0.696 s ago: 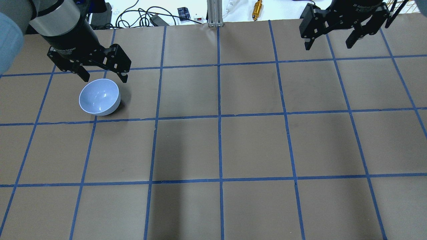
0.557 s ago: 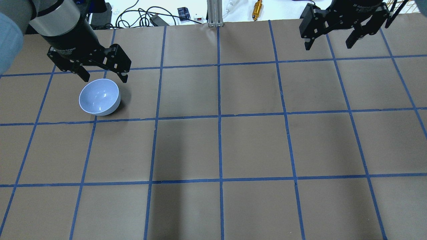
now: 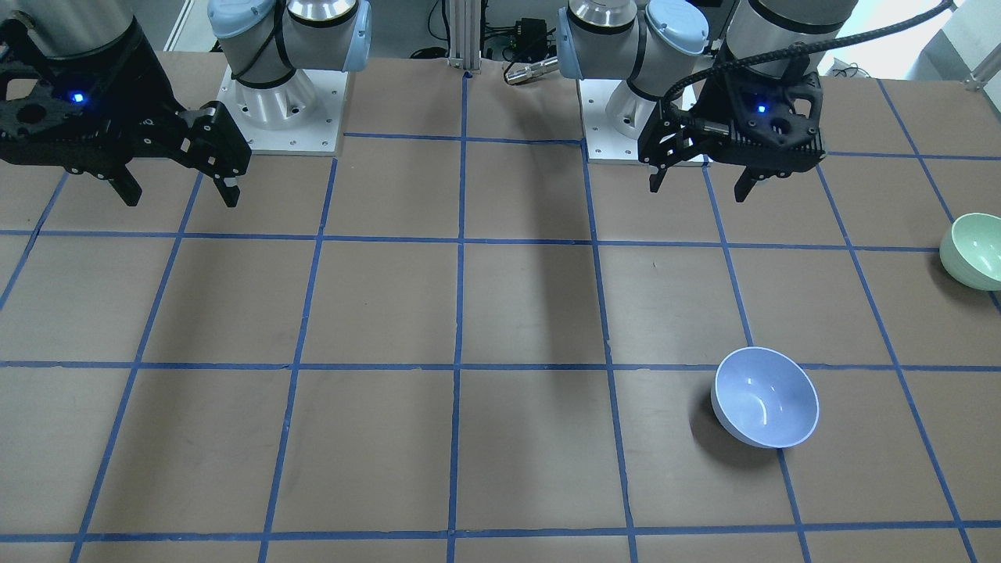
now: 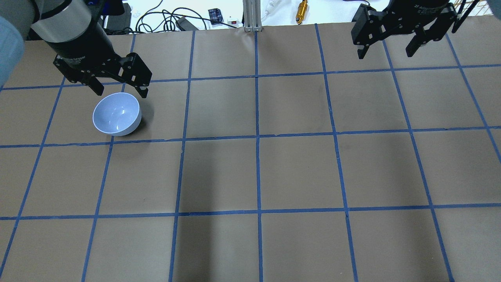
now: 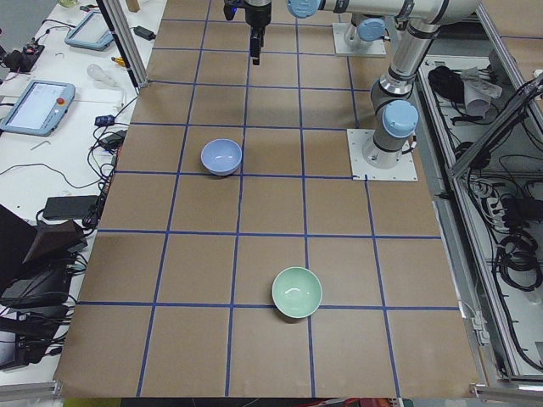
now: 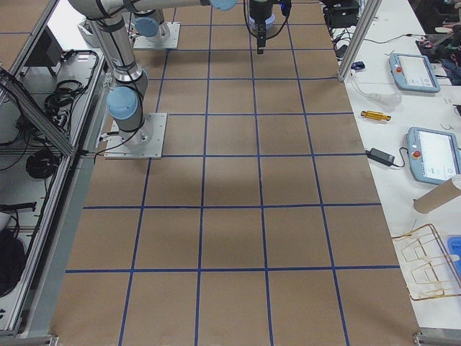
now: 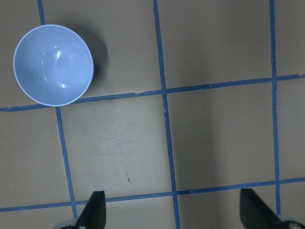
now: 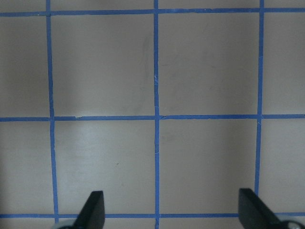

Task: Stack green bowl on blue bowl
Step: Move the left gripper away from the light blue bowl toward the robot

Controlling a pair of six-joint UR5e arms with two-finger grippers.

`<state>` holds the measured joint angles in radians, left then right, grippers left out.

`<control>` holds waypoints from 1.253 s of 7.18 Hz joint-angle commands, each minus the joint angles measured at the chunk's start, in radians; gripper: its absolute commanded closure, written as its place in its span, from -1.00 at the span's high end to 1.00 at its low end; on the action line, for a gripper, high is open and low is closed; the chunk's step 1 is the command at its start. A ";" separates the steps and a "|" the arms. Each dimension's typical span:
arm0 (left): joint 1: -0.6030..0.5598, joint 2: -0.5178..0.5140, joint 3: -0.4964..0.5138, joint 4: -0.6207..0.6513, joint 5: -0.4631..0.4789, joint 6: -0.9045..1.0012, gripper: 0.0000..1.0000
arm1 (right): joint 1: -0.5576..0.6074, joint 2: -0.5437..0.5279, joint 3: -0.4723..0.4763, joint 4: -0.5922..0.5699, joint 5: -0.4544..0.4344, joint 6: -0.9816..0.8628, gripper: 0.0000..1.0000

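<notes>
The blue bowl stands upright and empty on the left part of the table; it also shows in the front view and the left wrist view. The green bowl stands upright, apart from it, near the table's end on my left side; the overhead view does not show it. My left gripper is open and empty, held high, just beside the blue bowl in the overhead view. My right gripper is open and empty, high over the right side.
The brown table carries a grid of blue tape. Cables, a brass part and an aluminium post lie beyond its far edge. The two arm bases stand on the robot's side.
My left gripper has hardly moved in the overhead view. The blue bowl and my right gripper have not moved.
</notes>
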<state>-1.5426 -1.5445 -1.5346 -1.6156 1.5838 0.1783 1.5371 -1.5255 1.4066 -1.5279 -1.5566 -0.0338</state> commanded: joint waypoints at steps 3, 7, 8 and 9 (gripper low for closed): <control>0.249 0.020 0.002 -0.061 0.024 0.501 1.00 | 0.000 -0.001 0.000 0.000 0.000 0.000 1.00; 0.720 -0.075 -0.010 0.029 0.041 1.305 1.00 | 0.000 0.001 -0.002 0.000 -0.002 -0.002 1.00; 0.796 -0.112 -0.010 0.089 0.042 1.454 1.00 | 0.000 0.001 0.000 0.000 -0.002 -0.002 1.00; 0.890 -0.143 0.002 0.101 0.041 1.625 1.00 | 0.000 -0.001 0.000 0.000 0.000 -0.002 1.00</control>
<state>-0.7622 -1.6472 -1.5407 -1.5507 1.6250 1.6001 1.5370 -1.5250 1.4063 -1.5278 -1.5580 -0.0353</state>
